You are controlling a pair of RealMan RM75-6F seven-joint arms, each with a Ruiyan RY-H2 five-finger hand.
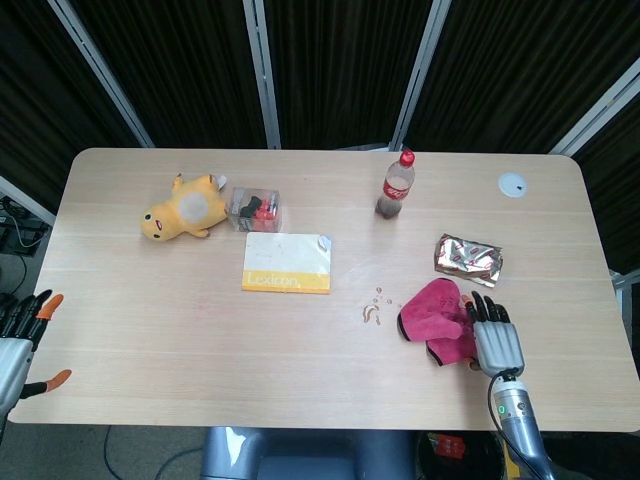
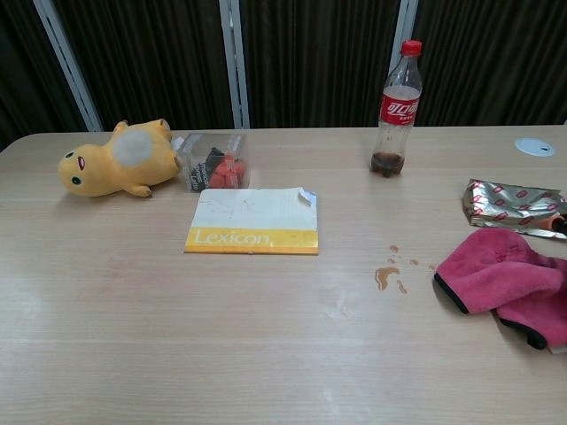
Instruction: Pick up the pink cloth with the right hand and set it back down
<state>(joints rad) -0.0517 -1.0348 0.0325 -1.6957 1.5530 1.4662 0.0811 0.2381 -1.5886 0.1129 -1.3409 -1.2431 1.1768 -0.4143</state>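
The pink cloth [image 1: 432, 315] lies crumpled on the table's right side, near the front; the chest view shows it [image 2: 505, 279] at the right edge. My right hand [image 1: 491, 338] is low at the cloth's right edge with fingers spread, their tips over the fabric, holding nothing. One orange fingertip [image 2: 560, 225] of this hand peeks into the chest view. My left hand [image 1: 20, 335] hangs off the table's front left corner, fingers apart and empty.
A foil packet [image 1: 468, 258] lies just behind the cloth, brown spill spots [image 1: 373, 310] to its left. Further back stand a cola bottle [image 1: 397, 185], a yellow-edged Lexicon book [image 1: 287, 263], a clear box [image 1: 255, 208], a yellow plush [image 1: 185, 208] and a white disc [image 1: 513, 184].
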